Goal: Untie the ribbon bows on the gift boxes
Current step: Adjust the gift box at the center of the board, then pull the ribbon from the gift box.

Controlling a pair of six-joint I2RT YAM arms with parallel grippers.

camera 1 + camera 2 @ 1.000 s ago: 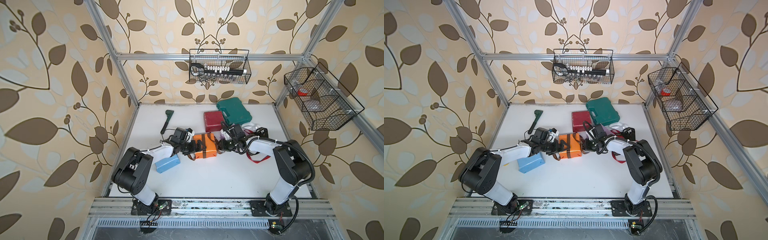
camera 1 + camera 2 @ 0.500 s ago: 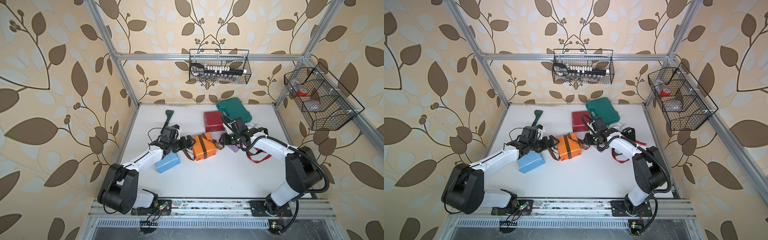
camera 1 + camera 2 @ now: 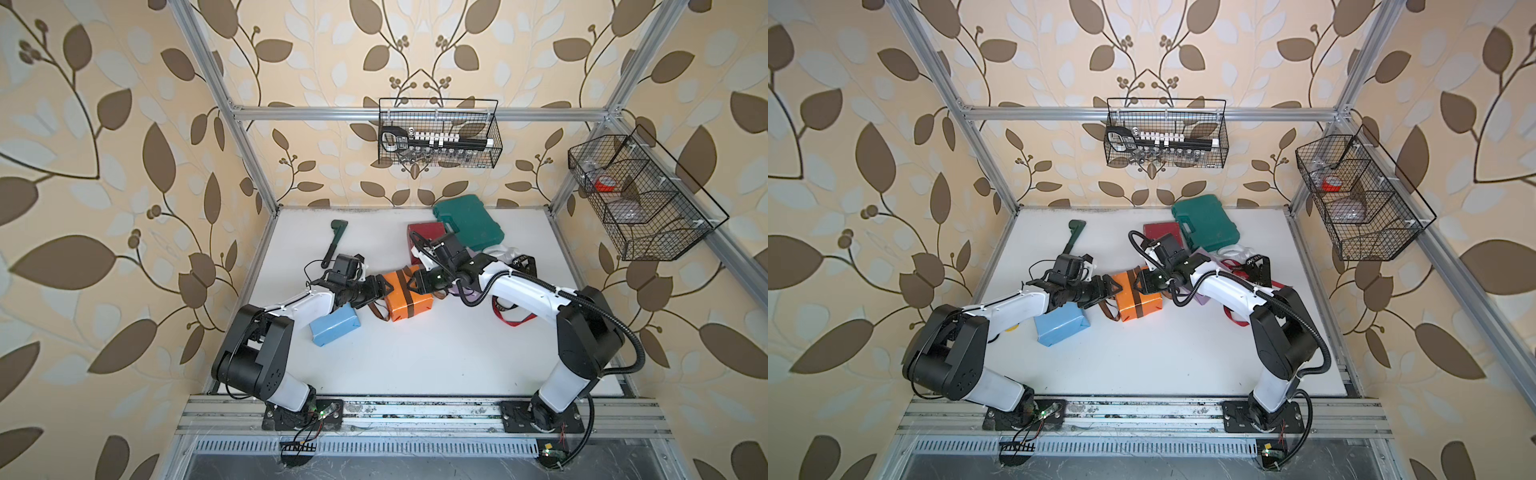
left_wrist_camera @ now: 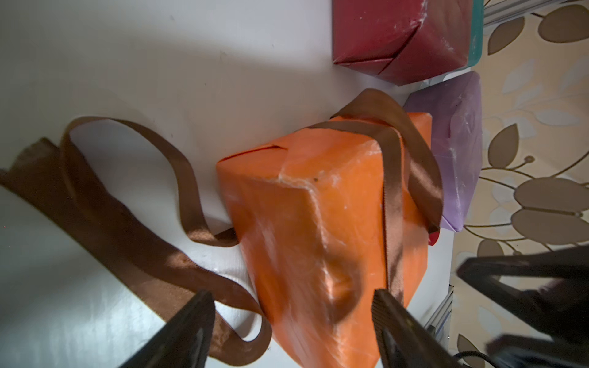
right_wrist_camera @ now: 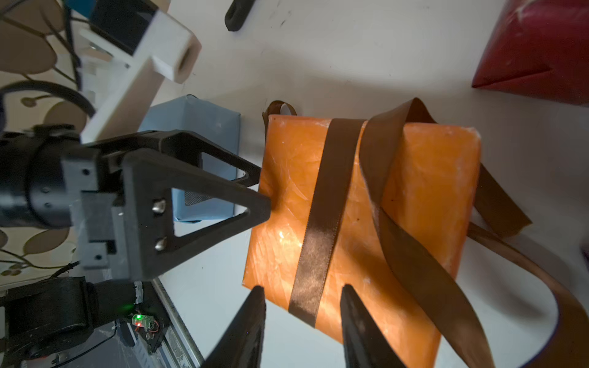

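Centre frame in both top views: orange gift box [image 3: 409, 297] lay on the white table [image 3: 415, 361]. The brown ribbon [image 5: 318, 223] ran as one flat band across its top, with a slack strand lying beside that band. A loose tail curled on the table at the box's lower left.

The left gripper [image 3: 384, 289] was at the box's left end, tips at its edge, jaws wide with the box corner between them. The right gripper [image 3: 417, 281] was at the upper right edge, jaws moderately apart, straddling the band and not closed on it.

The light blue box [image 3: 334, 328] lay near, lower left. The dark red box [image 3: 424, 232] and green case [image 3: 469, 222] lay above. The lilac box [image 4: 455, 153] lay just beside, to the right.
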